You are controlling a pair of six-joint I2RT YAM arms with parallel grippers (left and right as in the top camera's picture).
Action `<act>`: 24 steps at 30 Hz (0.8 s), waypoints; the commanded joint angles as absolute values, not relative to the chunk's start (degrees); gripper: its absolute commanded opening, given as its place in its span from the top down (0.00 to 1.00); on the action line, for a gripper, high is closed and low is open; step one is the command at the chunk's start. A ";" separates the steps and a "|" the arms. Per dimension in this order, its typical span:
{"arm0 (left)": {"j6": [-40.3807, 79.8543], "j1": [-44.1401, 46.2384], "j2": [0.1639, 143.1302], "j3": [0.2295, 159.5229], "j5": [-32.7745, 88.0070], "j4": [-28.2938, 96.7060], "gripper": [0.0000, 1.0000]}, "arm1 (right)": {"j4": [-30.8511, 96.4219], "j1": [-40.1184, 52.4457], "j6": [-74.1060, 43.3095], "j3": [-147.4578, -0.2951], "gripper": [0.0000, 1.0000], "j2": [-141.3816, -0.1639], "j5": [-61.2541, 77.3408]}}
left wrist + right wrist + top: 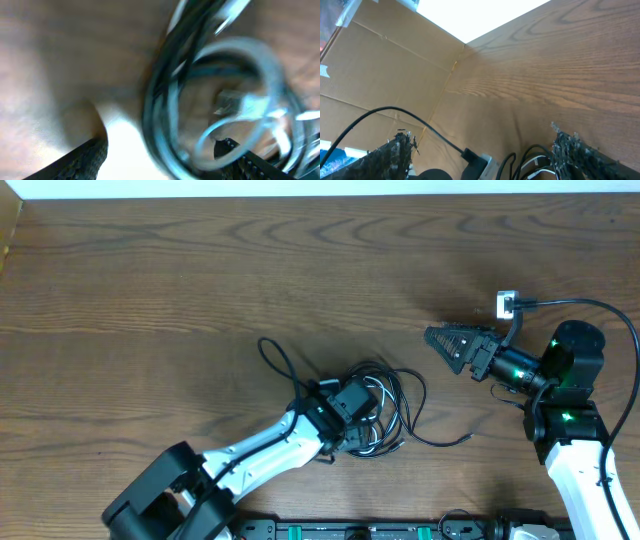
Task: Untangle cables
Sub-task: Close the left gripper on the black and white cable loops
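Note:
The cables (385, 395) lie as one tangle of black and white cords at the middle of the table. A loose black end (448, 442) lies to the right. My left gripper (362, 416) is down in the tangle and stands open. In the blurred left wrist view its fingers straddle a black bundle (159, 105) and a white loop (252, 60). My right gripper (440, 340) hovers open and empty to the right of the tangle. The right wrist view shows the cables (535, 162) low between its fingers (572, 155).
The wooden table (200, 270) stretches bare to the back and left. A brown cardboard wall (385, 70) stands at the table's left edge. A white camera with a black lead sits on the right wrist.

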State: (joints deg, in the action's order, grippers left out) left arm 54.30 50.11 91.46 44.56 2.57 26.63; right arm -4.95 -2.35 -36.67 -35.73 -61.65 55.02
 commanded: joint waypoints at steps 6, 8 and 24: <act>55.44 50.17 98.52 43.29 3.01 23.44 0.45 | -4.89 -2.59 -36.16 -35.88 0.12 -61.19 55.64; 55.40 50.17 98.52 43.29 3.49 23.46 0.46 | -4.89 -2.59 -36.16 -35.88 0.12 -61.19 55.64; 52.86 49.87 98.52 43.35 6.55 23.83 0.92 | -4.89 -2.59 -36.16 -35.88 0.12 -61.17 55.61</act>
State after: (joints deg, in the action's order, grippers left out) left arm 54.87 49.93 94.50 46.59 3.75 23.31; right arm -4.95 -2.35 -36.67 -35.73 -61.65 55.29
